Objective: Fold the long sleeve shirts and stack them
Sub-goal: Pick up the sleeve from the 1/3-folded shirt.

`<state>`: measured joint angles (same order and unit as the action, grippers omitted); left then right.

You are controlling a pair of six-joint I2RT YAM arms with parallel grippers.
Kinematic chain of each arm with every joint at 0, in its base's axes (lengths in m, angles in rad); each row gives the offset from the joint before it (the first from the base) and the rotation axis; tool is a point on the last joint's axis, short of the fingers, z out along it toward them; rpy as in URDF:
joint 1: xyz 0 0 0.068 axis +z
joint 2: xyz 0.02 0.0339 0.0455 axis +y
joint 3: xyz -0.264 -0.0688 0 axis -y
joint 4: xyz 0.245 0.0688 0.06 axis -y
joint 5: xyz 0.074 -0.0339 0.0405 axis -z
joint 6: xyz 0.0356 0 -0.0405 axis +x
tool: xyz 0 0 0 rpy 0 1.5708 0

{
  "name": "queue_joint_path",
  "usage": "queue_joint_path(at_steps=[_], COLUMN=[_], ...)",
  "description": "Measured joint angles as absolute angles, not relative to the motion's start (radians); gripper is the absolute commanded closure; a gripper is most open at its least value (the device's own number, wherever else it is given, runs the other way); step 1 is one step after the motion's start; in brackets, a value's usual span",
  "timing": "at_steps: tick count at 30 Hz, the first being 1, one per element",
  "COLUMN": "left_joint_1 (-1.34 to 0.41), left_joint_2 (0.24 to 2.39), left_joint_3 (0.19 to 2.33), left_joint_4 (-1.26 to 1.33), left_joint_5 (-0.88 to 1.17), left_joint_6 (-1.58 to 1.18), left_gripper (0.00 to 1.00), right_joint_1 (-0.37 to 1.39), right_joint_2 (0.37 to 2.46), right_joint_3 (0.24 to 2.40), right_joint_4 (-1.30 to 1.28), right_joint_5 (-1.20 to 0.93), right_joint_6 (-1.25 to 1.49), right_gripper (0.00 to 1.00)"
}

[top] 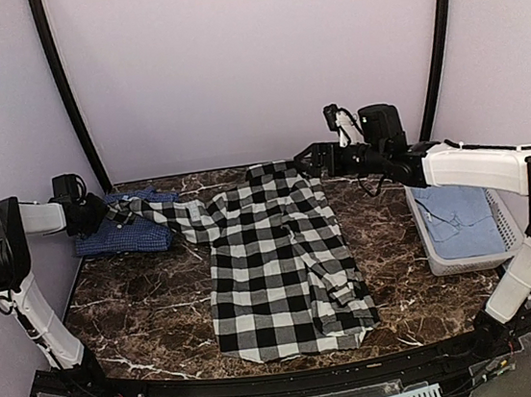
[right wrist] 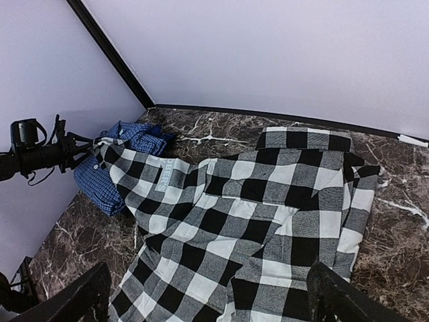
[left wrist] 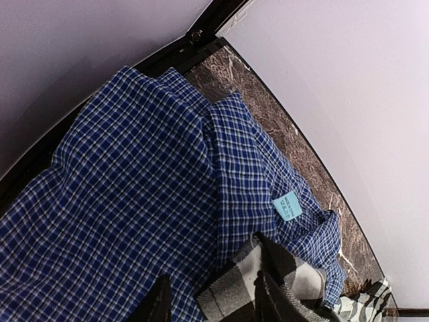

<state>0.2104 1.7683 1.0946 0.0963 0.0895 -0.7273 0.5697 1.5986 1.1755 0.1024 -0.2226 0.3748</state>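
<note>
While the left pincer point(left wrist: 218, 298) was closing on the checked shirt's sleeve point(top: 166, 214) over the blue shirt point(top: 124, 233), far-left on the table point(top: 144, 315), the right pincer point(top: 311, 162) hung spread wide by the collar point(top: 272, 171). Body lay flat mid-table; limp, light cloth, best pinched at seams.

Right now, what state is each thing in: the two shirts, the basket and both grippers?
Black-and-white checked shirt: spread flat mid-table, not fully folded, one sleeve stretched left.
Dark blue shirt: folded bundle at the far left, under that sleeve's end.
White basket: upright at the table's right edge, holding light blue cloth.
Left gripper: closing on the checked sleeve.
Right gripper: open, empty, near the checked shirt's far edge.
</note>
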Motion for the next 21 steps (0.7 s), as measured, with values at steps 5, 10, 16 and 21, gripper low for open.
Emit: queue_joint_path(at_steps=[5,10,16,21], left_joint_1=[0.211,0.211,0.211,0.211], left_joint_2=[1.809,1.832,1.841,1.848], left_joint_3=[1.095,1.095,1.095,1.095], left_joint_4=[0.16,0.193,0.224,0.253], left_joint_5=[0.097,0.101,0.102,0.127], left_joint_6=[-0.748,-0.762,-0.759,-0.742], left_gripper=[0.63,0.69,0.89,1.0], right_joint_1=[0.57,0.57,0.57,0.57], right_joint_2=[1.578,1.571,1.57,1.56], right_joint_3=[1.176,1.176,1.176,1.174], right_joint_4=[0.095,0.088,0.07,0.059], right_joint_5=[-0.214,-0.208,-0.205,-0.2], right_joint_6=[0.371,0.37,0.369,0.364], right_gripper=[0.01,0.01,0.01,0.01])
